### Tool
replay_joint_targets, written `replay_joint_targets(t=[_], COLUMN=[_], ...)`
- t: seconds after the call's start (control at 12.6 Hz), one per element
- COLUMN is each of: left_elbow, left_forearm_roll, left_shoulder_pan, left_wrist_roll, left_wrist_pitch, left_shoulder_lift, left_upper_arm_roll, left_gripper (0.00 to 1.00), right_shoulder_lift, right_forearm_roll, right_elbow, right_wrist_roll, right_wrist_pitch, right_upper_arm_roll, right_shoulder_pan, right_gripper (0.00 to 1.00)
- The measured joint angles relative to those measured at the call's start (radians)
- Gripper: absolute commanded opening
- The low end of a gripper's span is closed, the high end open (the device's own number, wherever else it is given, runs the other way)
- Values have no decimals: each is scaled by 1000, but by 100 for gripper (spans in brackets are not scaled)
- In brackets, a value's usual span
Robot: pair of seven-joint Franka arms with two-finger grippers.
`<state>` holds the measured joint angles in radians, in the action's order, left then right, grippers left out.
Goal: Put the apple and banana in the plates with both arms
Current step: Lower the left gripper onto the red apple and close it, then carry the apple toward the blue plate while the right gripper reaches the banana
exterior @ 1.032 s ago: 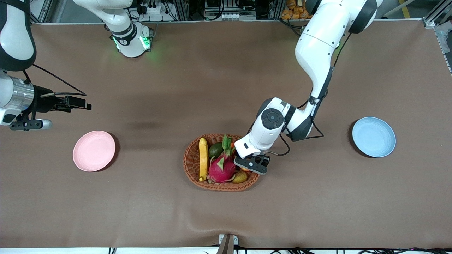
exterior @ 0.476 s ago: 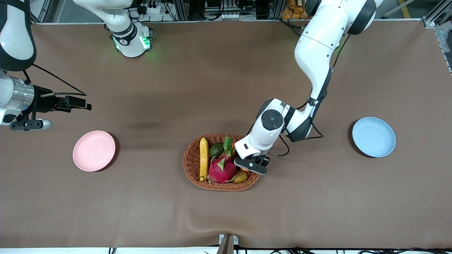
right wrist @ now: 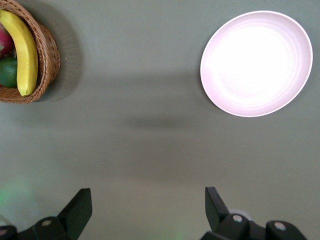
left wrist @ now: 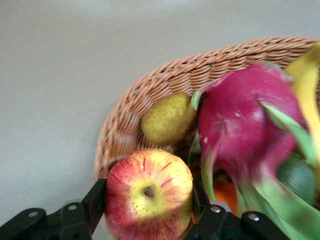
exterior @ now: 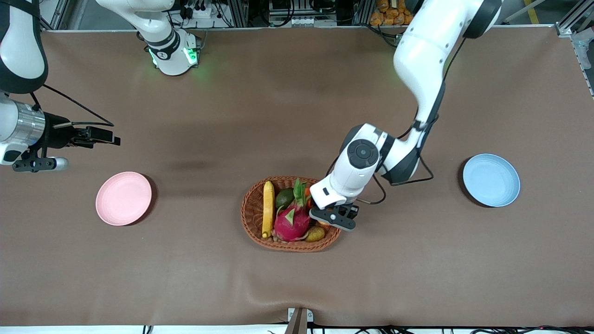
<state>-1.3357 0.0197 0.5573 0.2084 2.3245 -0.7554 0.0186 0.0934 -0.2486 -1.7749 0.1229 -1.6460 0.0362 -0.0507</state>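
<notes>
My left gripper point(exterior: 333, 217) is over the end of the wicker basket point(exterior: 250, 204) toward the left arm's end of the table. In the left wrist view it point(left wrist: 149, 200) is shut on the red and yellow apple point(left wrist: 149, 192), held just above the basket rim point(left wrist: 165, 80). The banana point(exterior: 267, 208) lies in the basket at its other end, also seen in the right wrist view point(right wrist: 22, 50). The pink plate point(exterior: 123, 198) and the blue plate point(exterior: 491, 180) are bare. My right gripper point(exterior: 39, 163) waits open and high near the pink plate point(right wrist: 256, 62).
The basket also holds a magenta dragon fruit point(exterior: 292, 222), a green fruit point(exterior: 284, 198), a brownish-yellow pear-like fruit point(exterior: 315, 233) and a small orange fruit point(left wrist: 227, 192). Bare brown table lies between the basket and each plate.
My left arm has lifted a little, and its gripper with the apple has shifted slightly toward the left arm's end of the table. The right arm has not moved.
</notes>
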Motion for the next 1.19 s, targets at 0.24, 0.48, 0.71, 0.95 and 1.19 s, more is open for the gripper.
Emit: replay_joint_targets(t=[0.24, 0.48, 0.71, 0.95, 1.19], left_elbow=[-3, -30, -129, -282, -449], left_forearm_roll=[0, 0, 0, 0, -1], left_shoulder_pan=[-28, -96, -200, -283, -345], left_wrist_roll=[-1, -15, -93, -144, -229], left_wrist_pitch=[-170, -253, -258, -257, -228], left_shoulder_lift=[113, 173, 234, 334, 450], left_upper_arm_roll=[-5, -8, -9, -9, -9], left_gripper=[22, 20, 13, 15, 15], right_shoulder_lift=[30, 97, 178, 283, 391], right_forearm_roll=[-5, -6, -6, -6, -6], right_elbow=[-4, -5, -1, 36, 90], right_wrist_roll=[-8, -84, -104, -162, -242], right_wrist_pitch=[-84, -243, -393, -505, -622], right_upper_arm_roll=[-4, -8, -10, -11, -11], right_shoulder_pan=[60, 173, 258, 345, 446], right_gripper=[100, 100, 100, 100, 100])
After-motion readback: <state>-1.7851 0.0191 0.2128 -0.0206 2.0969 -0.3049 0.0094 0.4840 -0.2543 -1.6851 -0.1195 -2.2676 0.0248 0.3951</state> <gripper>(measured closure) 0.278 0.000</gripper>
